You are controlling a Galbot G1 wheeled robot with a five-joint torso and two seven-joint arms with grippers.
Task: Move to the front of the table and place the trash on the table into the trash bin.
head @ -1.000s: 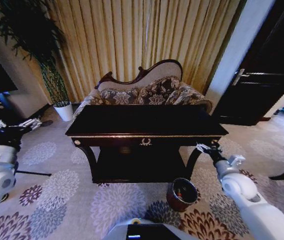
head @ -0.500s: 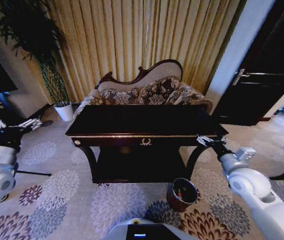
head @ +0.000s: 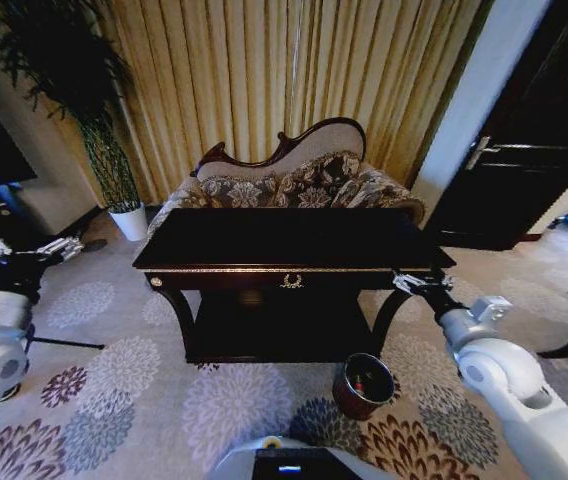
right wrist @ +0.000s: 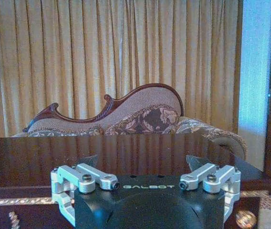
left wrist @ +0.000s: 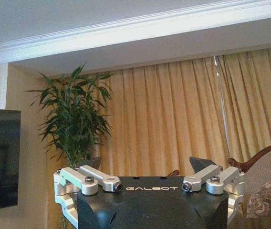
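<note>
— Dark wood table (head: 294, 240) lies just ahead of the right claw (head: 411, 283), which hangs at its front right corner, fingers spread wide and empty.

— And the bin (head: 364, 386)?

— Below that claw, on the carpet, with a red-labelled bottle inside. The left claw (head: 32, 250) waits well off to the side, also wide open.

— Risk?

— I'd judge the right arm could knock the table edge, being so close.

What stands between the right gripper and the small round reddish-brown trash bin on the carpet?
Nothing visible. The right gripper hovers at the dark glossy wooden table's front right corner; the reddish-brown round trash bin sits on the floor below, nearer the robot.
</note>
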